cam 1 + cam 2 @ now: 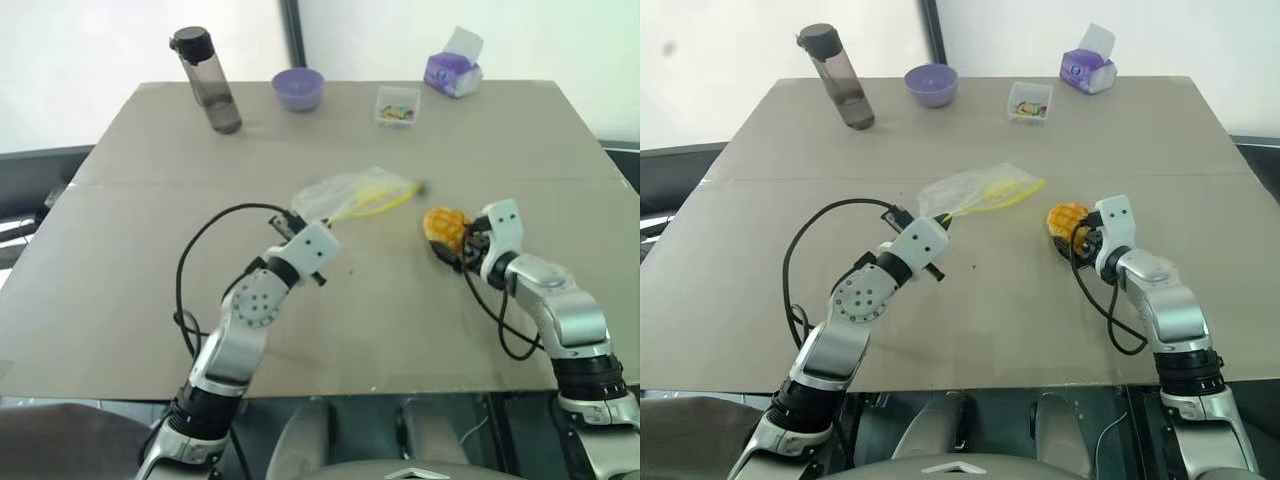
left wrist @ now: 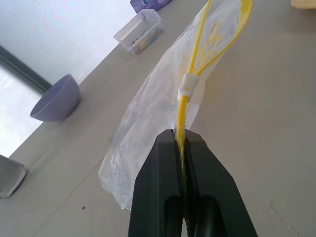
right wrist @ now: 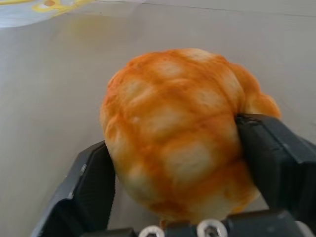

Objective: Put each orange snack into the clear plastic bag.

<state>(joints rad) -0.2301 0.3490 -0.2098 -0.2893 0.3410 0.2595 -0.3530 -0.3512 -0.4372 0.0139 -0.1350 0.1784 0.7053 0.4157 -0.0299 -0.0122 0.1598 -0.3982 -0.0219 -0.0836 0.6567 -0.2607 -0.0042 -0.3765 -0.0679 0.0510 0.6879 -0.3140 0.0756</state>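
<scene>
The orange snack (image 1: pixel 445 228), a round bun with a criss-cross top, sits on the table right of centre. My right gripper (image 3: pixel 173 136) is closing around it, one black finger (image 3: pixel 269 148) pressing into its side and the other against the opposite side. The clear plastic bag (image 1: pixel 350 195) lies crinkled at the table's middle, its yellow seal strip (image 2: pixel 185 98) pinched between the shut fingers of my left gripper (image 2: pixel 181 136). The bag's mouth loops open toward the bun, a short gap away.
Along the far edge of the brown table (image 1: pixel 120 300) stand a dark bottle (image 1: pixel 208 80), a purple bowl (image 1: pixel 298 88), a small clear box of colourful bits (image 1: pixel 397 105) and a purple tissue pack (image 1: pixel 453 70). A black cable loops beside my left arm.
</scene>
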